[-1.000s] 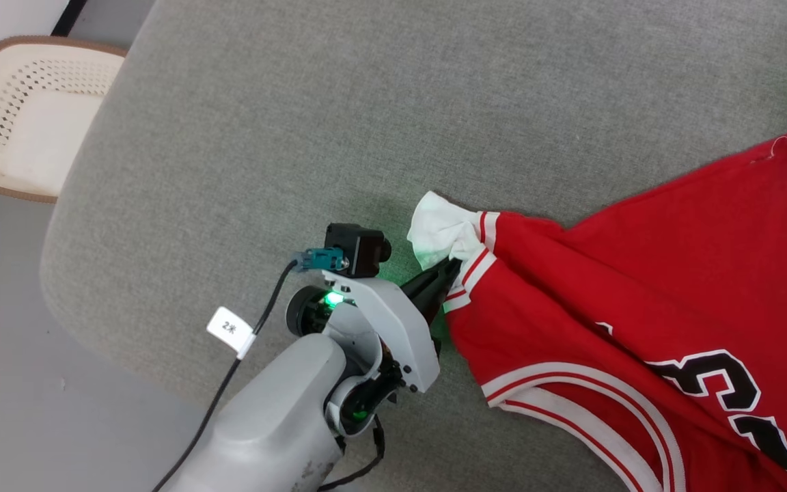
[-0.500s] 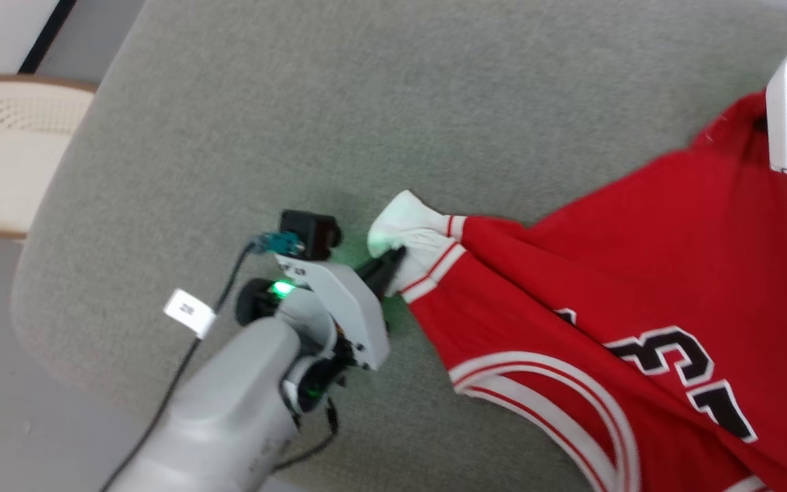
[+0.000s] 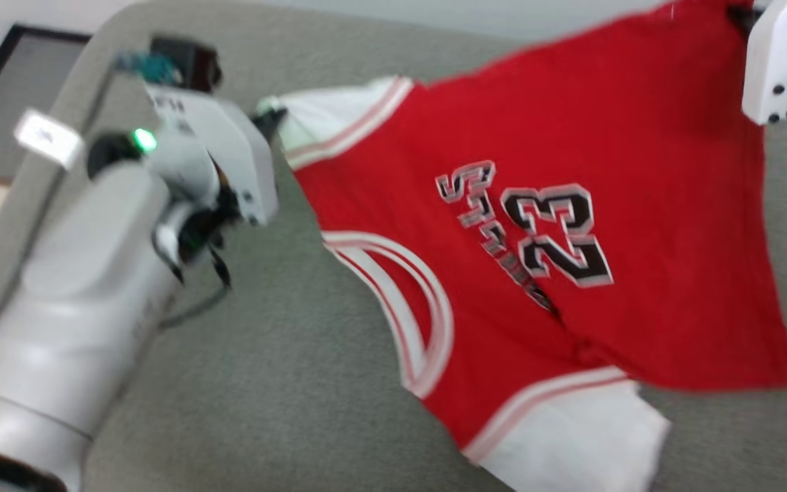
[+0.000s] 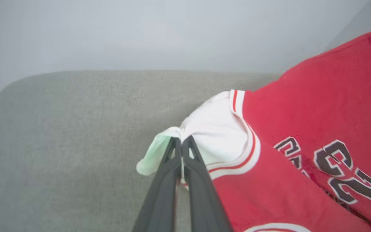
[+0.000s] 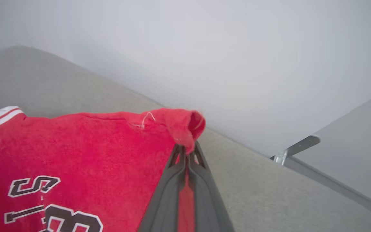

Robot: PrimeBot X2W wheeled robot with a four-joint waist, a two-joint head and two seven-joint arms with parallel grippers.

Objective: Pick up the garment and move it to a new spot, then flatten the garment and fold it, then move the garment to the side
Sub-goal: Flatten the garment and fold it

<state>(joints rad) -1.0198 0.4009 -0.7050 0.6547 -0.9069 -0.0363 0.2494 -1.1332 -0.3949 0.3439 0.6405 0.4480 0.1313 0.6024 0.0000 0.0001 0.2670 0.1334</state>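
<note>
The garment (image 3: 537,232), a red jersey with white sleeves and a black "23" on the chest, hangs stretched in the air above the grey cushioned surface (image 3: 284,383). My left gripper (image 3: 272,121) is shut on the white sleeve (image 4: 217,129) at the upper left of the head view; in the left wrist view the left gripper (image 4: 181,141) has the cloth bunched at its tips. Up at the top right corner, my right gripper (image 5: 187,149) is shut on a rolled red edge of the garment (image 5: 108,145). The other white sleeve (image 3: 571,437) dangles at the lower middle.
A pale wall (image 5: 204,48) stands behind the grey surface (image 4: 60,145). A metal frame bar (image 5: 301,151) shows at the right in the right wrist view. Dark floor (image 3: 18,89) lies past the surface's left edge.
My right gripper closed on the red edge. Both arms rose and lifted the garment off the surface, spreading it so the chest lettering shows. The head camera also shifted.
</note>
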